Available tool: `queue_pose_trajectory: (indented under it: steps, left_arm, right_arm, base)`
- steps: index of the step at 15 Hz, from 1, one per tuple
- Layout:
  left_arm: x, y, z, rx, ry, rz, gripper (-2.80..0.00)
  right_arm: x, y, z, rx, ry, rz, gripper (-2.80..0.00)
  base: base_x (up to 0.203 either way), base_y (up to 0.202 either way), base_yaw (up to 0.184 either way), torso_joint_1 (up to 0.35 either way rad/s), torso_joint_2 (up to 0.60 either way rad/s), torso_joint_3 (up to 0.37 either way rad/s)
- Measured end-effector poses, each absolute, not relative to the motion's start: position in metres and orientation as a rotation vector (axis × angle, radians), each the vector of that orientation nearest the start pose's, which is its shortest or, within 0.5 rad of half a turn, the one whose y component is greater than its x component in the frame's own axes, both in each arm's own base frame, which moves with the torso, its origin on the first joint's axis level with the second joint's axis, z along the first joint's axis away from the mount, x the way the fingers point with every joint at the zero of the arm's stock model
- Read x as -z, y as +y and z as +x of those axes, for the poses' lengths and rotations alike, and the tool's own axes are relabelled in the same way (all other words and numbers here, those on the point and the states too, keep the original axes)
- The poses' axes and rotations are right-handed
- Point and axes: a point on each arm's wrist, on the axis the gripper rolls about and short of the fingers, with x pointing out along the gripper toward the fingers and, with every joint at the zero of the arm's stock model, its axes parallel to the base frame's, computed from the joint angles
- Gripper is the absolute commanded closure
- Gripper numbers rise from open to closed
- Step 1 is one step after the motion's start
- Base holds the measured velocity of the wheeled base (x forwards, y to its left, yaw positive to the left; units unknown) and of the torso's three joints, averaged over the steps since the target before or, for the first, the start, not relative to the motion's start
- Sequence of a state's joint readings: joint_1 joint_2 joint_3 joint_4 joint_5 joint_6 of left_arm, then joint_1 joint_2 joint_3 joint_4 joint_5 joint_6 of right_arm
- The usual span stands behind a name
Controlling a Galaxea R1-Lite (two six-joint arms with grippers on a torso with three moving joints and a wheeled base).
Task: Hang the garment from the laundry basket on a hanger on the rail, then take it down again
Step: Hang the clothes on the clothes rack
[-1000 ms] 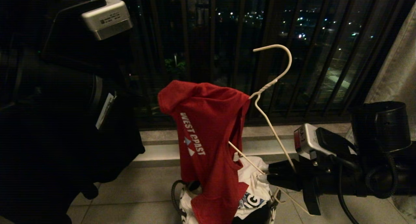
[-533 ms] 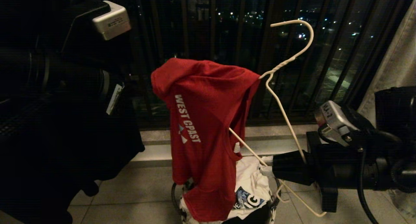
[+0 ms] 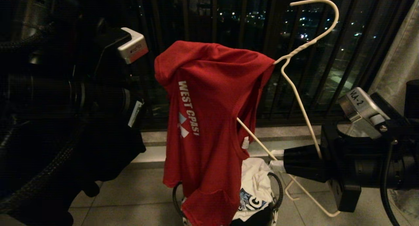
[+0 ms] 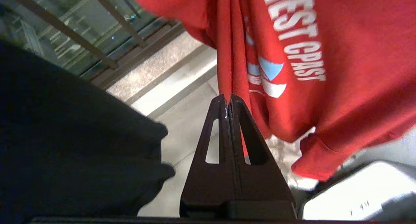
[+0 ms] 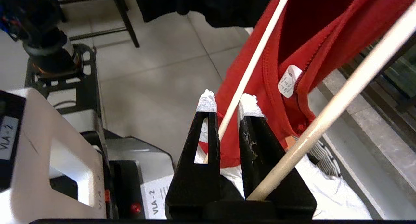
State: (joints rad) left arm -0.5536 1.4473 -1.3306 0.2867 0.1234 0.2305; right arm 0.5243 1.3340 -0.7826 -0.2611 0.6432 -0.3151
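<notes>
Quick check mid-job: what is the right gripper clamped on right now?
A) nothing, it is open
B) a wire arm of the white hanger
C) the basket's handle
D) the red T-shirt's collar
B: in the right wrist view the right gripper has its taped fingertips closed around a thin wire of the white hanger, with the red T-shirt draped beyond it.

Dark railing bars [image 3: 212,39] front night city lights above a pale tiled floor [image 3: 137,193].

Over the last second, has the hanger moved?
Yes. The hanger has risen and shifted right against the window bars, its hook now near the top, carrying the red T-shirt.
</notes>
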Motion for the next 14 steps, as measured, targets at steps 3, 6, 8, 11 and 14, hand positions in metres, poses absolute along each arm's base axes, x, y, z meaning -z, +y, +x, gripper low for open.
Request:
queue_pose_trajectory:
  steps: [3, 6, 8, 11, 14]
  left_arm:
    - [-0.308, -0.130, 0.215, 0.452, 0.293, 0.283, 0.00]
    - [-0.306, -0.132, 0.223, 0.441, 0.273, 0.279, -2.80]
    - [-0.306, -0.132, 0.225, 0.440, 0.269, 0.278, -2.80]
    - [-0.309, -0.132, 0.223, 0.453, 0.258, 0.265, -2.80]
    - [-0.320, -0.133, 0.215, 0.530, 0.238, 0.201, -2.80]
  right_arm:
    - [-0.240, 0.117, 0.175, -1.195, 0.107, -0.257, 0.00]
    - [-0.240, 0.117, 0.175, -1.194, 0.106, -0.257, 0.00]
    - [-0.240, 0.117, 0.175, -1.194, 0.107, -0.257, 0.00]
    - [-0.240, 0.117, 0.176, -1.194, 0.110, -0.257, 0.00]
    - [-0.238, 0.119, 0.178, -1.196, 0.121, -0.256, 0.00]
  base:
    - [0.000, 0.000, 0.000, 0.000, 0.00, 0.000]
    - [0.000, 0.000, 0.000, 0.000, 0.00, 0.000]
    - [0.000, 0.000, 0.000, 0.000, 0.00, 0.000]
    - [0.000, 0.000, 0.000, 0.000, 0.00, 0.000]
    - [0.000, 0.000, 0.000, 0.000, 0.00, 0.000]
